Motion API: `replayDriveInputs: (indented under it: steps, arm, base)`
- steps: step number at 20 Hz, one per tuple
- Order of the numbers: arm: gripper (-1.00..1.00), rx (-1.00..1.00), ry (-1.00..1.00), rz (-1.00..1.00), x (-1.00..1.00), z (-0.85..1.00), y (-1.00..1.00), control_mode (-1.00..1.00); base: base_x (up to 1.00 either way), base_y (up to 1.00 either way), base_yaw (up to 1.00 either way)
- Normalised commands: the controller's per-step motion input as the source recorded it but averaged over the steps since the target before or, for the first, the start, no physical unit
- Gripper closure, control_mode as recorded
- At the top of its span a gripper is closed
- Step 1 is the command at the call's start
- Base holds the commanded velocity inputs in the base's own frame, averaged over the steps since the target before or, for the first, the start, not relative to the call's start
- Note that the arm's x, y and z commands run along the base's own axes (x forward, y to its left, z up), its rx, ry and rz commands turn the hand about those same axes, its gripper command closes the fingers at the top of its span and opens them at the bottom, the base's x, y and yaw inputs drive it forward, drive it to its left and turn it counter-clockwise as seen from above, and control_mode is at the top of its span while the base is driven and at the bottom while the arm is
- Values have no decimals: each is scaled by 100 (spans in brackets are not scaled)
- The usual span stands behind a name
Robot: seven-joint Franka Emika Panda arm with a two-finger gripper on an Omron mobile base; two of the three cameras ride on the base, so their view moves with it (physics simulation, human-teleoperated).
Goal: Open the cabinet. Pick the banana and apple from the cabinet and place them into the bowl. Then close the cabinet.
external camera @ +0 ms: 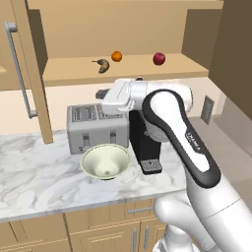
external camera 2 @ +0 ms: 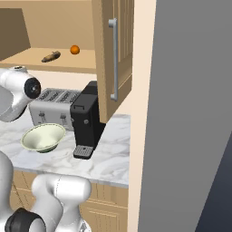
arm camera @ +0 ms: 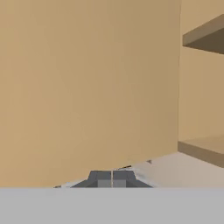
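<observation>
The cabinet (external camera: 123,29) stands open, with its left door (external camera: 34,74) and right door (external camera 2: 118,50) both swung out. On its lower shelf lie the yellow-brown banana (external camera: 102,65) (external camera 2: 50,56) and, further right, the dark-red apple (external camera: 159,58). The cream-green bowl (external camera: 105,161) (external camera 2: 43,137) sits empty on the marble counter in front of the toaster. My gripper (external camera: 100,93) (arm camera: 112,179) hangs below the shelf and above the toaster, pointing left at the inner face of the left door. Its fingertips are shut together with nothing between them.
An orange ball (external camera: 116,56) (external camera 2: 74,49) rests between banana and apple. A silver toaster (external camera: 96,127) and a black coffee machine (external camera: 145,142) stand behind and right of the bowl. A tall grey wall (external camera 2: 190,113) closes off the right side.
</observation>
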Motion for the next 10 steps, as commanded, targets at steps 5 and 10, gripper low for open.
replayDriveInputs:
  steps: [5,10]
  arm:
    - [100,-1,15,-34,0,12,-20,-100]
    - [100,0,24,-30,0,19,-22,-100]
  base:
    - [0,0,0]
    - [0,0,0]
